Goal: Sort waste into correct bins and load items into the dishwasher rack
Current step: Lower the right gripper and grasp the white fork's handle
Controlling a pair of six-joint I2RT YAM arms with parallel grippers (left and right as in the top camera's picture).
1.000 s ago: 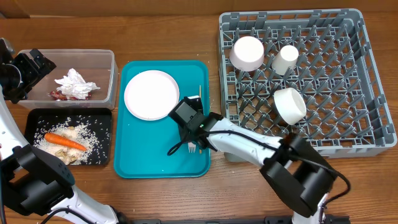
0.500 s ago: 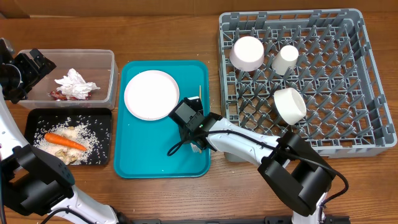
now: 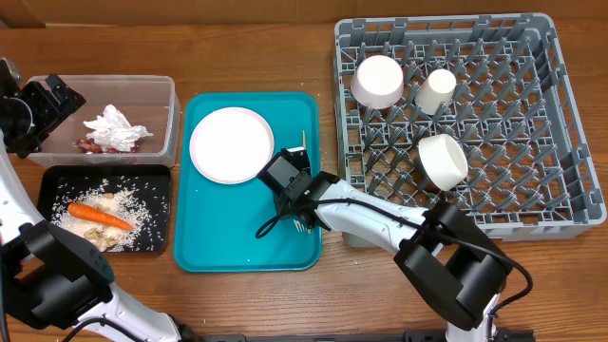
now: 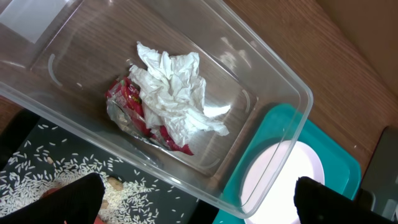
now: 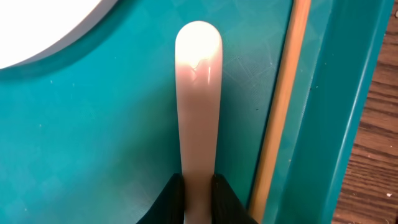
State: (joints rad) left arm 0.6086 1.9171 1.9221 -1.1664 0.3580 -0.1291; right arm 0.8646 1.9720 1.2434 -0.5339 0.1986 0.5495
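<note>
Wooden chopstick [image 5: 283, 112] just beside fork [image 5: 198, 93]

We can read no words, brands or numbers anywhere. The red wrapper [image 4: 127, 102] inside the clear tub [image 4: 74, 68] shows faint marks, too blurred for us to read.

The crumpled white napkin [image 4: 174, 87] is lying over the red wrapper [image 4: 127, 102] inside the clear tub [image 3: 172, 114]. The carrot [image 3: 100, 216] is resting among rice grains [image 3: 142, 204] in the black tray [image 3: 57, 177]. The white plate [image 3: 231, 144] is sitting flat on the teal tray [image 3: 228, 242]. There the white fork [image 5: 198, 93] is lying beside the chopstick [image 5: 283, 112], its handle pinched by the right gripper [image 5: 198, 196]. Two white bowls [image 3: 443, 160] and a cup [image 3: 437, 90] are sitting in the grey rack [image 3: 570, 142].
</note>
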